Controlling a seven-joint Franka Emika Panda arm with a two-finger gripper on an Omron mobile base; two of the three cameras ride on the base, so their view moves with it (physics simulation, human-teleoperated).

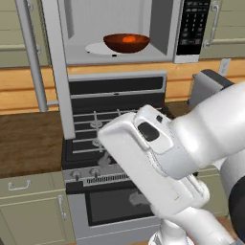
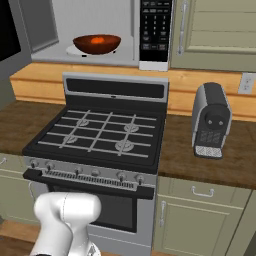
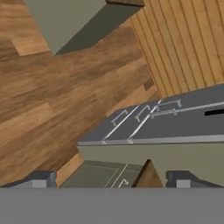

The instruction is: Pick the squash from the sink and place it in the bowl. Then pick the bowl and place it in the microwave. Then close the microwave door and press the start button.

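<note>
You can see the bowl sitting on the round white turntable inside the microwave. The squash is in the bowl, a small orange spot in the middle. The microwave door hangs wide open at the left, with its long silver handle near you. The black keypad is on the right side. Below is the stove, and a coffee machine stands on the bench to the right. The pincer has nothing in it and its fingertips are far apart, pointing at the wooden floor.
</note>
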